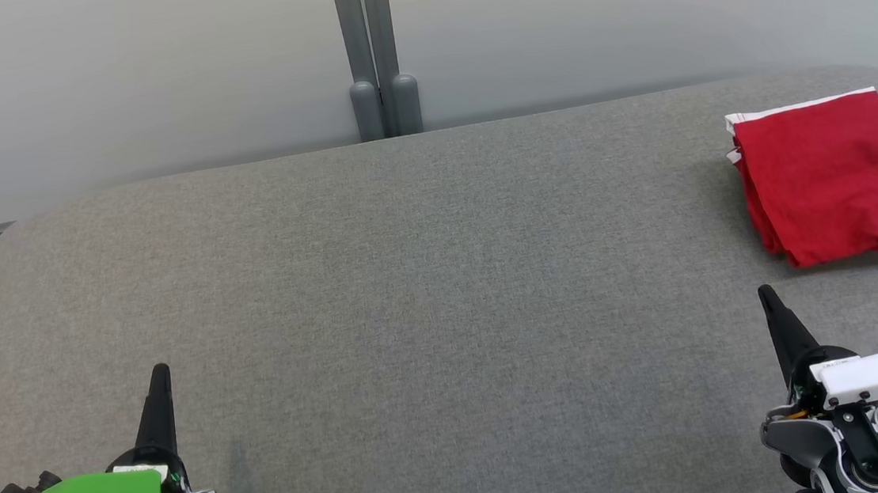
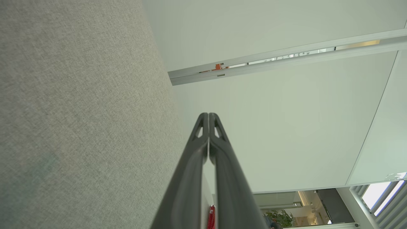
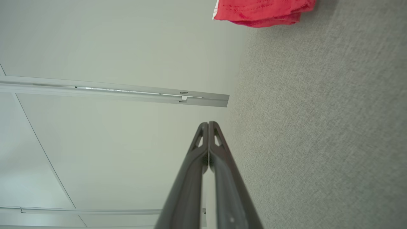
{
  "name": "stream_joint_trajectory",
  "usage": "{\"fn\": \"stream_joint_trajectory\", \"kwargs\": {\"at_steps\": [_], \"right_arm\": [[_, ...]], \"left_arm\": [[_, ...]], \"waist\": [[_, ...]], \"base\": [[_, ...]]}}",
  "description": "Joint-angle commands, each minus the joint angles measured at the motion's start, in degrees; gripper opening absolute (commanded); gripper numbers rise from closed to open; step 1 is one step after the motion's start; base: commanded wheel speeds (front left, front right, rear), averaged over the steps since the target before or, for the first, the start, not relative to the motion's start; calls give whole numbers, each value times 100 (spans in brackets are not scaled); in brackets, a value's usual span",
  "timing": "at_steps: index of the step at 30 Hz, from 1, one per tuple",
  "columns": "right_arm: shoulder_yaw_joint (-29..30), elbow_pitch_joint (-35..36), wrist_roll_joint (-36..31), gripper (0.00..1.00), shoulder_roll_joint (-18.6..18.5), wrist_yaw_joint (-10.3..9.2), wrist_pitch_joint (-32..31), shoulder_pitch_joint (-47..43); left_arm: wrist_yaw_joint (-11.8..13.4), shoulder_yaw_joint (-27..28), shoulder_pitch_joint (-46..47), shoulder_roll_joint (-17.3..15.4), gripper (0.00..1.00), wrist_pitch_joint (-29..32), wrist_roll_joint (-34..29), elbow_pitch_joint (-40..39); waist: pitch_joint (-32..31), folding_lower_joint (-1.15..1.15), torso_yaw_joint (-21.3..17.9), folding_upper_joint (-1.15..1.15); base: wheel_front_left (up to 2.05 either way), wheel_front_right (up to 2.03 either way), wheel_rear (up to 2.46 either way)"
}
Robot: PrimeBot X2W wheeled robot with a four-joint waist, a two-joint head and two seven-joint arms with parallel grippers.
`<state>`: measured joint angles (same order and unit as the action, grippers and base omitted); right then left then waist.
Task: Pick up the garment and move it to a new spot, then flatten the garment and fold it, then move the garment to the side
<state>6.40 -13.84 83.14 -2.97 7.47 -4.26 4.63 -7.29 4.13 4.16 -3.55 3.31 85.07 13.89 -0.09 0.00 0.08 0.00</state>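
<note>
Head view | folded red jersey (image 1: 830,172) at far right edge of grey worktop (image 1: 410,281) | left end effector (image 1: 159,373) and right end effector (image 1: 766,294) pressed together, empty, at near edge | step: apparently last, set aside | next: likely only holding clear.

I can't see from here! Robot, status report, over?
Left pincer, right pincer shut, empty. Folded red fabric garment far right on grey cloth table. Nothing blocking.

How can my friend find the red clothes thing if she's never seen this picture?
Find the big grey table. Go to its far right corner, beyond the right gripper, where the garment lies folded in a stack. It is bright red with a white edge, unlike all the grey around it.
</note>
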Motion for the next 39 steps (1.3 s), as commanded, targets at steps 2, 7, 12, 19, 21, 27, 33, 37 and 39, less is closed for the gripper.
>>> {"fn": "stream_joint_trajectory", "kwargs": {"at_steps": [2,7,12,19,21,27,33,37,39], "right_arm": [[15,2,171,0,-5,4,-60,93],[16,-6,392,0,-1,4,-113,130],[19,-14,596,0,3,4,-165,153],[21,-25,874,0,9,4,-236,187],[21,-28,953,0,10,4,-250,188],[21,-27,944,0,10,4,-251,182],[21,-27,944,0,9,4,-251,182],[21,-27,944,0,9,4,-251,182],[21,-27,945,0,9,4,-251,182]], "left_arm": [[-27,47,144,-36,0,49,152,-4],[-29,74,164,-32,0,109,350,2],[-31,99,206,-29,0,156,532,8],[-34,138,244,-23,0,230,775,16],[-35,151,255,-22,0,260,841,18],[-35,158,234,-13,0,258,828,18],[-34,168,235,-7,0,268,817,18],[-34,173,235,-3,0,267,809,18],[-34,175,235,-1,0,269,806,18]], "waist": [[3,0,-1,0],[9,0,-3,0],[15,0,-4,0],[24,0,-7,0],[26,0,-8,0],[26,0,-8,0],[26,0,-8,0],[26,0,-8,0],[26,0,-8,0]], "base": [[0,0,0],[0,0,0],[0,0,0],[0,0,0],[0,0,0],[0,0,0],[0,0,0],[0,0,0],[0,0,0]]}}
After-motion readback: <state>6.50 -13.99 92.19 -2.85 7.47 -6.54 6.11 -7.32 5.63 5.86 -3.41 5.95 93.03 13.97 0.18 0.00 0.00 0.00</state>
